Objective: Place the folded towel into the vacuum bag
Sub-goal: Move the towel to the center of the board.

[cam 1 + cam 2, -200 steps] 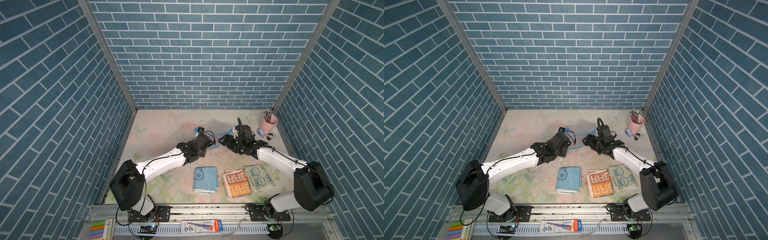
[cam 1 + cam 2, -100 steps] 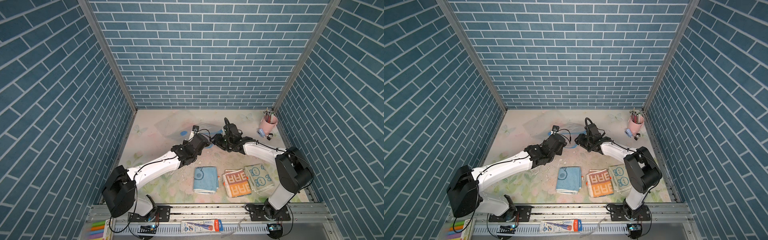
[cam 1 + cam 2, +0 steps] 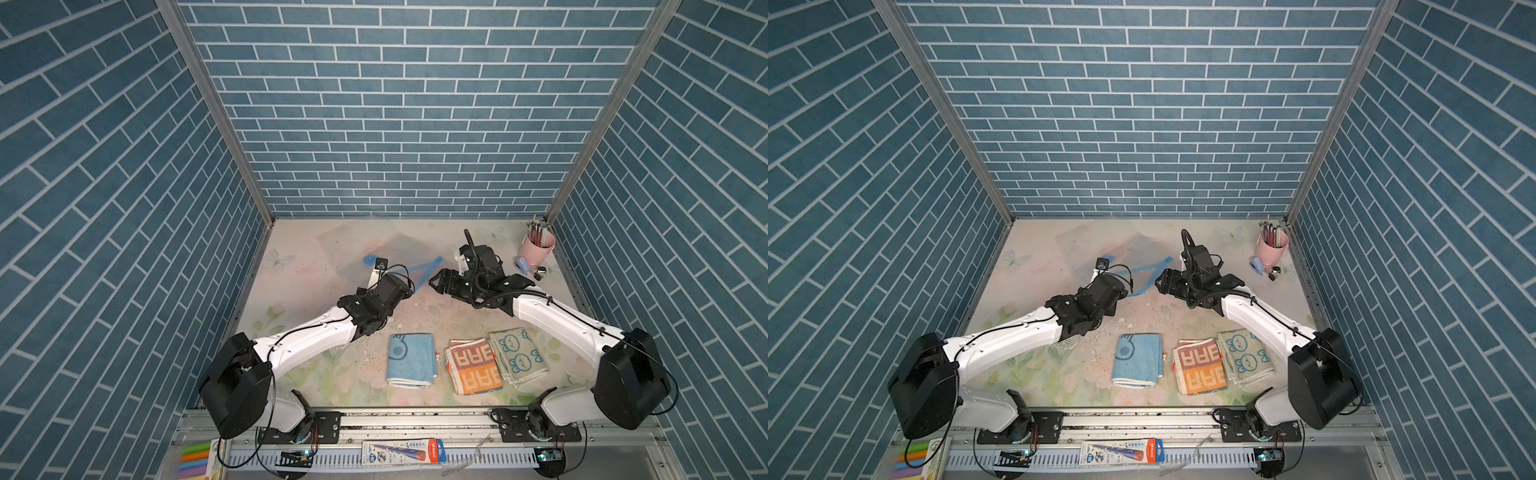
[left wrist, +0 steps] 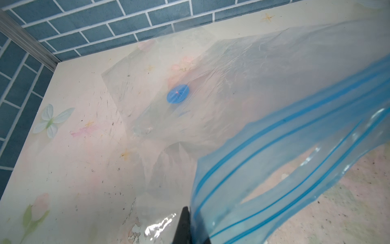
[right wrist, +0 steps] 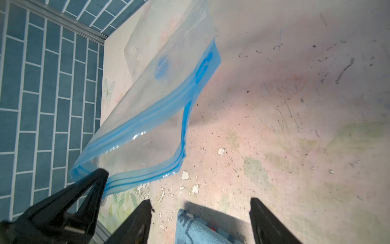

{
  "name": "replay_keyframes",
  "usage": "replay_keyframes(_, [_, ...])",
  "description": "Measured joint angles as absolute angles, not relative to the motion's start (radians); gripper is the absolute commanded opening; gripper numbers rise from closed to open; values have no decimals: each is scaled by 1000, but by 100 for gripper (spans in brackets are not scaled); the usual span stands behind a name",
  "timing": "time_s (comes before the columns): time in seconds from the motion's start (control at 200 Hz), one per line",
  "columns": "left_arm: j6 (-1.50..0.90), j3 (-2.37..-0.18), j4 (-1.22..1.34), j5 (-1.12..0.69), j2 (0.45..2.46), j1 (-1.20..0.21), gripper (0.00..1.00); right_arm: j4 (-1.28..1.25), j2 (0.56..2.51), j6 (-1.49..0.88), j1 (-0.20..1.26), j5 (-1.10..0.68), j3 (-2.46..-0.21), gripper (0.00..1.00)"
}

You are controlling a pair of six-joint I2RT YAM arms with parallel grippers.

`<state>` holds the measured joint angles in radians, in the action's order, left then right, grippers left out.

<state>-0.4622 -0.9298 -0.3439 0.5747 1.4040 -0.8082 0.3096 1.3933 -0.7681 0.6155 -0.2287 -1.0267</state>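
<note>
Now, top views first: where is the vacuum bag (image 3: pixel 374 249) lying?
— Toward the back of the table (image 3: pixel 299 299), in both top views. Its zip strip (image 3: pixel 430 272) is lifting off the surface at the left gripper (image 3: pixel 1126 291). The blue towel (image 3: pixel 411 359), orange towel (image 3: pixel 473 365) and green towel (image 3: pixel 517 353) are lying folded near the front, none bagged.

Left wrist view?
— The left gripper's fingers are pressing together on the strip, and the mouth is gaping slightly.

Right wrist view?
— The right gripper (image 5: pixel 201 202) is hanging empty near the mouth, fingers spread.

Step in hand?
— Holding the bag open, I judge. Next, the right gripper will be needing to descend on a towel, pinch it and feed it through that narrow gap.
</note>
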Motion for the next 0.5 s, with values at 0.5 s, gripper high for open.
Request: replay_keyframes(0.5, [-468, -852, -445, 551, 1213, -704, 0, 509, 1387, -652, 744, -243, -954, 75])
